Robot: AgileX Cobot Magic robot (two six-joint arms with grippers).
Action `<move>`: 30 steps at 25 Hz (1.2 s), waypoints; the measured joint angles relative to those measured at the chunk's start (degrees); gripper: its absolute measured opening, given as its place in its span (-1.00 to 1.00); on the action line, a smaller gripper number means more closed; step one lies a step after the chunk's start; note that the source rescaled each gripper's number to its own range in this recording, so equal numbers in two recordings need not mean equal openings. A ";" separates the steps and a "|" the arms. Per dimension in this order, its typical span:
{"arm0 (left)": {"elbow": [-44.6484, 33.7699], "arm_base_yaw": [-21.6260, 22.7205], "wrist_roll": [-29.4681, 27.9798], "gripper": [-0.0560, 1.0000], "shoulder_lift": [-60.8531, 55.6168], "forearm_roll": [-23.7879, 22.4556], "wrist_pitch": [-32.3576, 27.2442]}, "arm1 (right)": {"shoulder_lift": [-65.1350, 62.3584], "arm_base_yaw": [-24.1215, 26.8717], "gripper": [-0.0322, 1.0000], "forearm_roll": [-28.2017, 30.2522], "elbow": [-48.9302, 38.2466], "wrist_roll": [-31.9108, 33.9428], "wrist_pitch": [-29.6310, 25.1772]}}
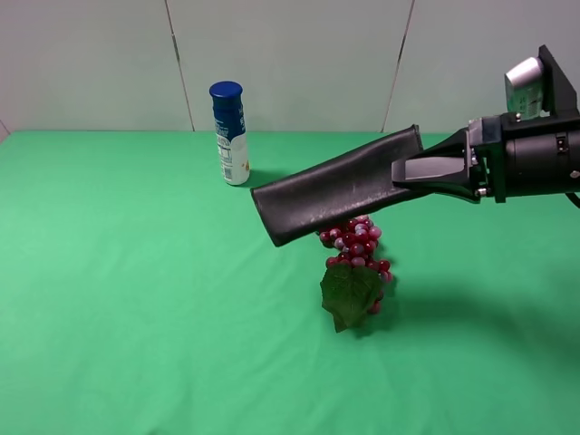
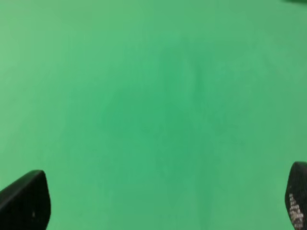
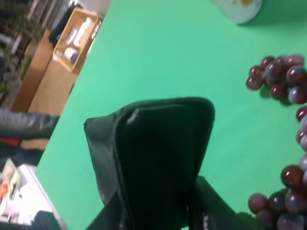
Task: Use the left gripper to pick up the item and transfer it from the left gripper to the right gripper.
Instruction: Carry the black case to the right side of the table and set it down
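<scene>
Robot test lab setup, green-covered counter (image 1: 109,317), plain pale panel wall (image 1: 290,63) behind, cluttered wooden shelving (image 3: 72,40) beyond the counter edge

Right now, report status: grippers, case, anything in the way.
Right gripper shut on case, held aloft. Left gripper open, empty. Grapes just below case, bottle farther back.

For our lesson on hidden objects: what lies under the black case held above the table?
A red grape bunch with a green leaf lies on the table below it. The case covers the bunch's far end.
</scene>
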State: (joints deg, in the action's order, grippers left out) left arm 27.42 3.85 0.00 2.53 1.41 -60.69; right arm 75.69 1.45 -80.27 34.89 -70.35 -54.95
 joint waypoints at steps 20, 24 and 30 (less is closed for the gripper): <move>0.00 0.00 0.00 0.94 -2.91 -0.35 -0.06 | 0.11 0.00 -0.88 13.65 10.94 26.11 23.60; 0.00 0.00 0.00 0.94 -2.91 -0.35 -0.06 | 0.11 0.00 -0.88 24.18 11.98 36.16 27.92; 0.00 0.00 0.00 0.94 -2.91 -0.35 -0.06 | 1.86 2.29 -0.88 32.11 12.15 43.80 30.73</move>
State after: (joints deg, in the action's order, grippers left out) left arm 27.42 3.85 0.00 -0.38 1.06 -60.75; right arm 77.55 3.74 -48.15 47.05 -26.55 -24.22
